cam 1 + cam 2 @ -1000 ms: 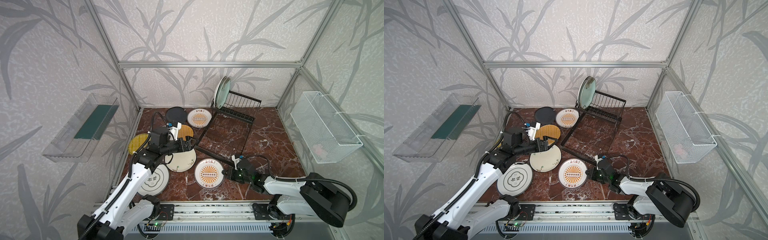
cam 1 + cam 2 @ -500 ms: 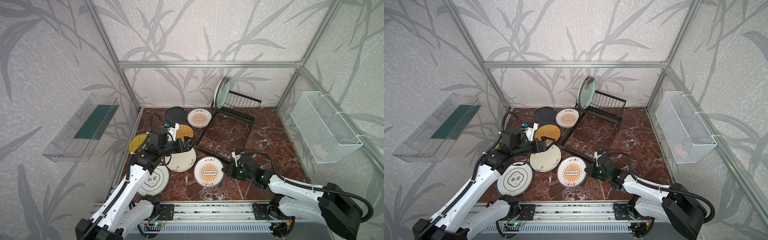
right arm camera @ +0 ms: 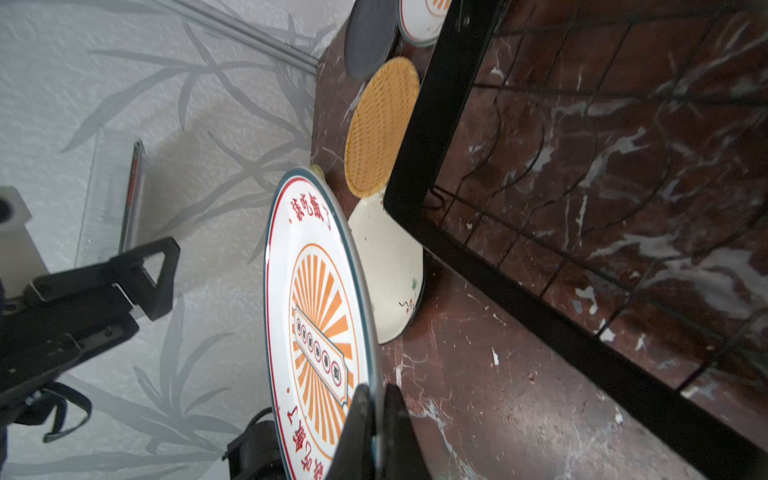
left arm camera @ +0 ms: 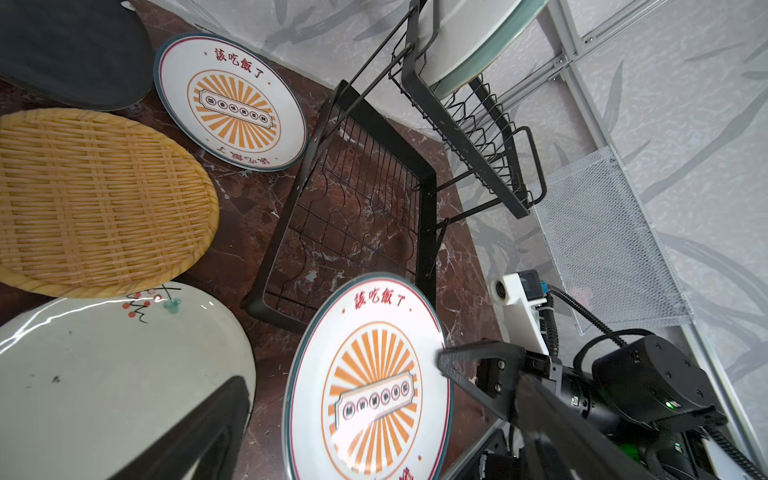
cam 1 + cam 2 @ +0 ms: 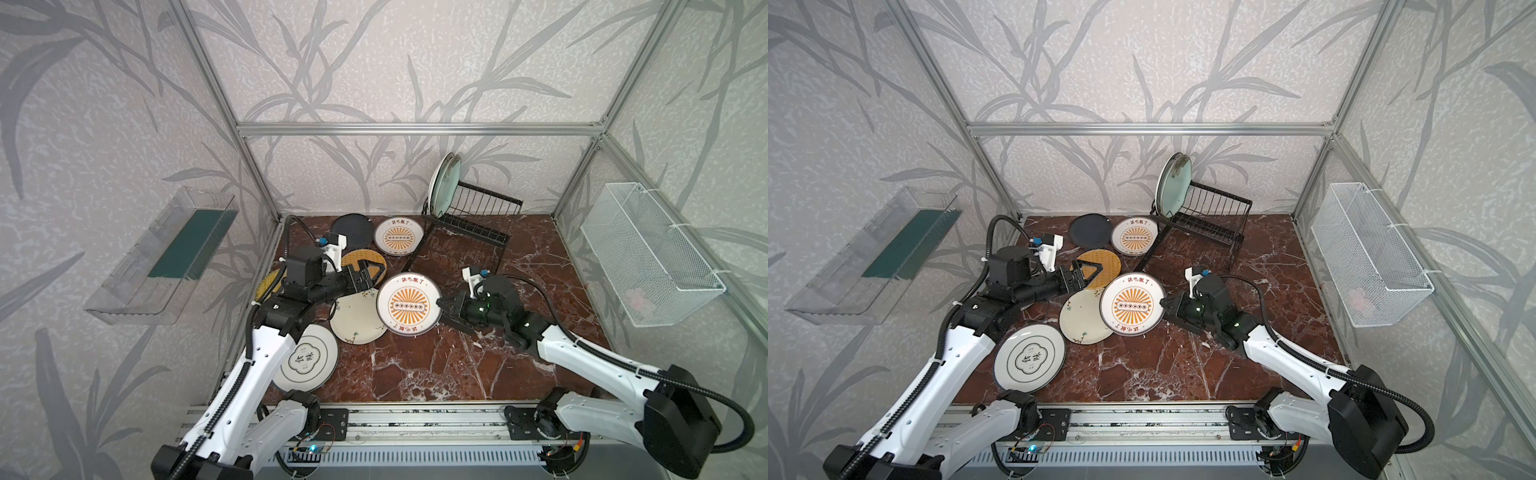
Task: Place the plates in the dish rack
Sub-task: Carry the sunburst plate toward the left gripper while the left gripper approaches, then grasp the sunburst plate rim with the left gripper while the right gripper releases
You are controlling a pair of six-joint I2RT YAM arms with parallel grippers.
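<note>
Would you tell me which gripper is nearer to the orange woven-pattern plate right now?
Left. The left gripper hangs open over the edge of the orange woven-pattern plate; the right gripper is farther off, shut on the rim of a tilted sunburst plate.

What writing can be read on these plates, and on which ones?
"該吃飯了", red, twice on the rim of the held sunburst plate, gripped by the right gripper.
"該吃飯了", the same on the far sunburst plate by the dish rack.
Centre-band characters on both: too small to read.
Black characters on the white dark-rimmed plate: too blurred to read.
</note>
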